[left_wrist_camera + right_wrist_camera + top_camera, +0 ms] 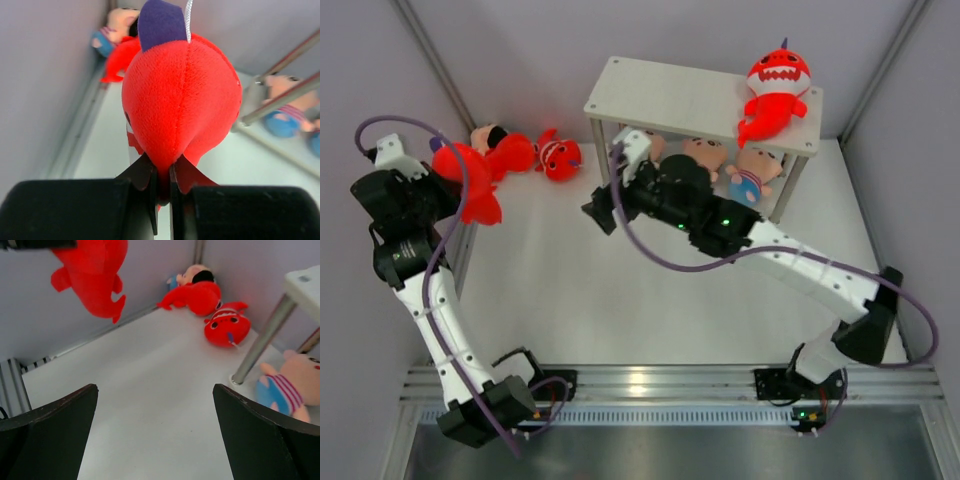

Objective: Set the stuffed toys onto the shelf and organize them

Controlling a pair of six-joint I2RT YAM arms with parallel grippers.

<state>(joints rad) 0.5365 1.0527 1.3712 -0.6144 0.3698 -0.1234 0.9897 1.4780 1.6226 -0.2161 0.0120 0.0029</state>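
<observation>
Left wrist view gives you a bright red plush shark point(180, 95); purple felt fin point(160, 25) at its 12 o'clock, white cord loop point(188, 15) beside that. At 1 o'clock in your top view: off-white rectangular shelf point(670, 95) on silver metal legs point(260, 342), and a second red plush shark point(775, 90) with white toothy mouth. Your right wrist view, 3 o'clock: peach-skinned plush doll point(287, 387), pink-and-white striped shirt, blue bottoms.
</observation>
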